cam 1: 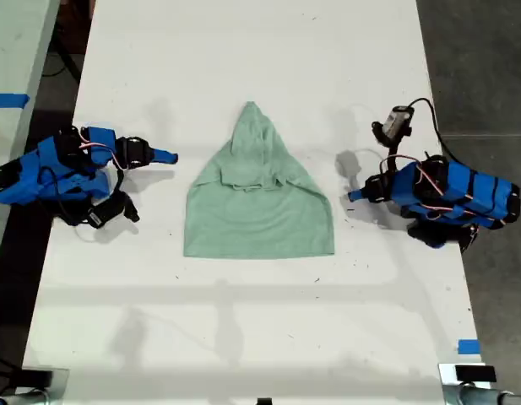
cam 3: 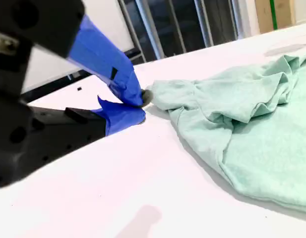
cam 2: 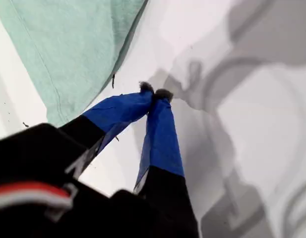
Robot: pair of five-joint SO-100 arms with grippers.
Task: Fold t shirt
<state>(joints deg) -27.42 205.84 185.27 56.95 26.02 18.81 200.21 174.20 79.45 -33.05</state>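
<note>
on white table [cam 1: 243, 321], soft wrinkled mint t shirt [cam 1: 258, 198] folded cone-shaped, both claws closed, empty

t shirt [cam 1: 258, 211]: soft matt knit cloth, wrinkled | table [cam 1: 243, 329]: smooth matt white | my first gripper [cam 2: 155, 94]: blue tape-wrapped tips

one t shirt [cam 1: 258, 194], two blue arms, one white table [cam 1: 243, 337]
</note>
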